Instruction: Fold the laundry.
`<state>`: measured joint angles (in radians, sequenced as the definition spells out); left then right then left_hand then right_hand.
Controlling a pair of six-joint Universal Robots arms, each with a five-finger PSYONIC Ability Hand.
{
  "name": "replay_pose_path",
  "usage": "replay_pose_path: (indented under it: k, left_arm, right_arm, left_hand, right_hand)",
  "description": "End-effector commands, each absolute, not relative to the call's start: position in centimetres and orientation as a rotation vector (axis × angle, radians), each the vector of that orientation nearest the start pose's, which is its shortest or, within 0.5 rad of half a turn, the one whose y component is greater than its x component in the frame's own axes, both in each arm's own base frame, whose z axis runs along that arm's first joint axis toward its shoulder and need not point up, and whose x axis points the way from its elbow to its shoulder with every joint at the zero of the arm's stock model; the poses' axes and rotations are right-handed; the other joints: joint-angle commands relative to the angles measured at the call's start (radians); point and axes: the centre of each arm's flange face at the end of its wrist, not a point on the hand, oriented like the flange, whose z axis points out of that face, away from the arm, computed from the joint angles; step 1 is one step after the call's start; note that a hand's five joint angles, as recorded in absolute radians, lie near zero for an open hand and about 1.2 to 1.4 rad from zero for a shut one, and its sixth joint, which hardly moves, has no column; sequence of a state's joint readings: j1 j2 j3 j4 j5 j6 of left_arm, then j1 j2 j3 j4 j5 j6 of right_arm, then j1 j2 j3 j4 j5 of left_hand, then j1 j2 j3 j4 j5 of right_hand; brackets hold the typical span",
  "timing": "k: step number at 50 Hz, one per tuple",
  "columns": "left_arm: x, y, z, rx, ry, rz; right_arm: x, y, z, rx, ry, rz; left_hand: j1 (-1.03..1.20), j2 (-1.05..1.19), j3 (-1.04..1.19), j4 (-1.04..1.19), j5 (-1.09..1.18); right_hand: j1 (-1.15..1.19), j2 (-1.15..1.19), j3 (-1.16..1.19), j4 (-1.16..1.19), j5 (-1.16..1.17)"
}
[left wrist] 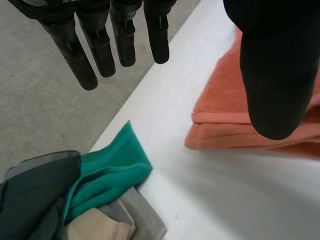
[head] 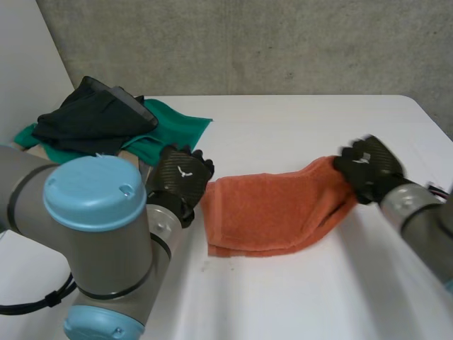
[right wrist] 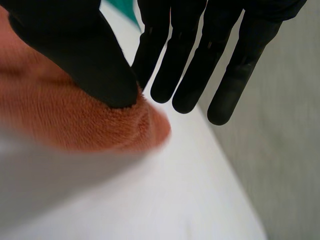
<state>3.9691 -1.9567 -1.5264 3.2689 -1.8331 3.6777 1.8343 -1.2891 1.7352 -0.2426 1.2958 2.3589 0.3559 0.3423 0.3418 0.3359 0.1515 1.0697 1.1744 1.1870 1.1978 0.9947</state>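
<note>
L arm reached fwd w/ left hand (head: pixel 182 180) just beside the far-left corner of the orange terry towel (head: pixel 272 212). In its wrist view its fingers (left wrist: pixel 100 45) were straight and apart from the thumb, holding nothing, w/ the thumb over the towel's folded edge. R arm came in from the other side, right hand (head: pixel 368 168) at the towel's far-right corner. There the thumb pinched the corner against the nearest finger while the other fingers (right wrist: pixel 225 75) hung straight past it. Towel lay mid white table (head: pixel 283 127), roughly rectangular, right corner drawn up toward the hand. At the table's far-left corner sat a heap: crumpled black garment (head: pixel 92 113) on a green towel (head: pixel 173 127), w/ beige cloth (left wrist: pixel 95 227) and grey cloth (left wrist: pixel 145 215) beneath, well apart from the orange towel.
</note>
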Motion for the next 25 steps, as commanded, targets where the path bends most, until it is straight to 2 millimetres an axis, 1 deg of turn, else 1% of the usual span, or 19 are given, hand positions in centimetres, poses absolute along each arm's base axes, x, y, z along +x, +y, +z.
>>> replay_pose_path:
  k: [1, 2, 3, 5, 6, 7, 8, 9, 10, 12, 13, 15, 16, 18, 19, 20, 22, 23, 25]
  left_arm:
    - [-31.6, -20.3, 21.0, 1.090, 2.132, -1.978]
    - [-31.5, -20.4, 21.0, 1.070, 2.146, -1.984]
    - [-31.2, -20.8, 21.2, 1.020, 2.178, -2.005]
    - [-30.9, -21.2, 21.3, 0.977, 2.206, -2.014]
    - [-30.7, -21.4, 21.3, 0.953, 2.221, -2.017]
    - [-30.3, -21.9, 21.4, 0.905, 2.244, -2.026]
    - [-30.2, -22.1, 21.4, 0.886, 2.254, -2.033]
    - [-30.1, -22.4, 21.5, 0.857, 2.270, -2.046]
    - [-30.1, -22.6, 21.6, 0.850, 2.278, -2.055]
    - [-30.2, -22.8, 21.9, 0.850, 2.286, -2.080]
    - [-30.5, -23.0, 22.3, 0.858, 2.289, -2.116]
    - [-30.9, -23.1, 22.7, 0.869, 2.289, -2.156]
    - [-31.5, -23.1, 23.2, 0.886, 2.291, -2.203]
    - [-32.1, -23.0, 23.6, 0.903, 2.296, -2.245]
    - [-32.3, -23.1, 23.8, 0.904, 2.301, -2.266]
    - [-32.9, -23.1, 24.4, 0.904, 2.303, -2.326]
    - [-33.7, -23.3, 24.7, 0.902, 2.322, -2.377]
    - [-34.8, -23.2, 24.3, 0.917, 2.373, -2.401]
    - [-35.9, -23.1, 23.6, 0.941, 2.419, -2.406]
  right_arm:
    - [32.8, -19.8, 20.0, -1.666, 1.504, -1.973]
    - [34.1, -18.4, 18.5, -1.700, 1.426, -1.894]
    - [34.5, -17.9, 18.0, -1.710, 1.392, -1.864]
    - [35.4, -17.5, 16.9, -1.726, 1.357, -1.826]
    - [35.7, -17.6, 16.1, -1.732, 1.366, -1.805]
    - [35.9, -17.6, 15.8, -1.730, 1.375, -1.797]
    - [36.0, -17.9, 15.8, -1.718, 1.392, -1.802]
    - [36.0, -18.4, 15.9, -1.672, 1.446, -1.811]
    - [35.9, -18.5, 15.9, -1.642, 1.478, -1.806]
    - [35.7, -18.9, 15.9, -1.559, 1.549, -1.796]
    - [35.1, -19.8, 16.3, -1.443, 1.627, -1.777]
    - [34.0, -21.5, 17.3, -1.299, 1.703, -1.782]
    - [32.7, -22.9, 18.9, -1.152, 1.747, -1.794]
    - [31.3, -24.1, 20.4, -1.002, 1.779, -1.799]
    - [29.8, -25.1, 21.9, -0.848, 1.801, -1.804]
    - [29.2, -25.5, 22.4, -0.789, 1.807, -1.798]
    - [28.5, -25.9, 23.2, -0.704, 1.816, -1.789]
    - [27.6, -26.3, 23.4, -0.643, 1.853, -1.763]
    - [27.0, -26.5, 23.1, -0.625, 1.900, -1.738]
  left_hand:
    - [-0.019, -0.005, -0.005, 0.001, 0.011]
    - [-0.022, -0.008, -0.008, -0.002, 0.008]
    - [-0.019, -0.005, -0.005, 0.001, 0.011]
    - [-0.019, -0.005, -0.005, 0.001, 0.011]
    - [-0.022, -0.008, -0.008, -0.002, 0.008]
    - [-0.022, -0.008, -0.008, -0.002, 0.008]
    - [-0.022, -0.008, -0.008, -0.002, 0.008]
    - [-0.028, -0.014, -0.014, -0.008, 0.002]
    - [-0.028, -0.014, -0.014, -0.008, 0.002]
    - [-0.028, -0.014, -0.014, -0.008, 0.002]
    - [-0.031, -0.017, -0.017, -0.011, -0.001]
    - [-0.031, -0.017, -0.017, -0.011, -0.001]
    - [-0.031, -0.017, -0.017, -0.011, -0.001]
    - [-0.031, -0.017, -0.017, -0.011, -0.001]
    - [-0.031, -0.017, -0.017, -0.011, -0.001]
    - [-0.028, -0.014, -0.014, -0.008, 0.002]
    - [-0.025, -0.011, -0.011, -0.005, 0.005]
    - [-0.019, -0.006, -0.005, 0.001, 0.011]
    - [-0.016, -0.003, -0.002, 0.004, 0.014]
  right_hand:
    - [0.327, 0.222, 0.209, 0.198, 0.227]
    - [0.327, 0.222, 0.209, 0.198, 0.227]
    - [0.327, 0.222, 0.209, 0.198, 0.227]
    - [0.327, 0.222, 0.209, 0.198, 0.227]
    - [0.327, 0.222, 0.209, 0.198, 0.227]
    - [0.327, 0.222, 0.209, 0.198, 0.227]
    - [0.185, 0.080, 0.068, 0.057, 0.086]
    - [-0.371, -0.476, -0.489, -0.499, -0.471]
    - [-0.580, -0.685, -0.698, -0.709, -0.680]
    - [-0.784, -0.889, -0.902, -0.912, -0.884]
    - [-0.861, -0.965, -0.978, -0.989, -0.960]
    - [-0.895, -1.000, -1.012, -1.023, -0.995]
    - [-0.895, -1.000, -1.012, -1.023, -0.995]
    - [-0.895, -1.000, -1.012, -1.023, -0.995]
    - [-0.895, -1.000, -1.012, -1.023, -0.995]
    - [-0.895, -1.000, -1.012, -1.023, -0.995]
    - [-0.895, -1.000, -1.012, -1.023, -0.995]
    - [-0.895, -1.000, -1.012, -1.023, -0.995]
    - [-0.895, -1.000, -1.012, -1.023, -0.995]
